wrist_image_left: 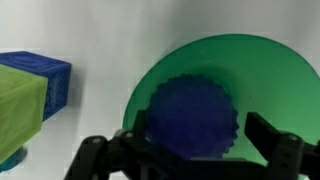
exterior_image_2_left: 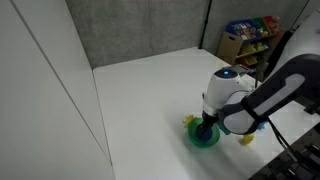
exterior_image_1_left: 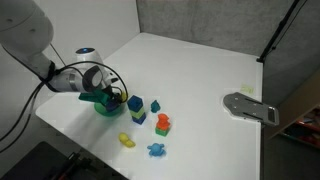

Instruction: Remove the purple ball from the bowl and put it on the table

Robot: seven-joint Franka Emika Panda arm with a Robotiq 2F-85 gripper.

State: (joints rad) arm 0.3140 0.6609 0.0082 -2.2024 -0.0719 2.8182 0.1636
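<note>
The purple ball (wrist_image_left: pixel 193 115), round with a bumpy surface, lies inside the green bowl (wrist_image_left: pixel 260 70), which stands on the white table (exterior_image_1_left: pixel 200 70). My gripper (wrist_image_left: pixel 200 138) is lowered into the bowl with its dark fingers on either side of the ball. The right finger is clearly apart from the ball, so the jaws are open. In both exterior views the gripper (exterior_image_1_left: pixel 110 96) (exterior_image_2_left: pixel 207 124) sits right over the bowl (exterior_image_1_left: pixel 103 106) (exterior_image_2_left: pixel 205 139) and hides only part of the ball.
Toy blocks stand close to the bowl: a teal pointed block (exterior_image_1_left: pixel 135 103), a blue and green stack (wrist_image_left: pixel 35 85), an orange block (exterior_image_1_left: pixel 163 123), a yellow piece (exterior_image_1_left: pixel 127 140) and a blue piece (exterior_image_1_left: pixel 157 150). A grey plate (exterior_image_1_left: pixel 250 106) lies farther off.
</note>
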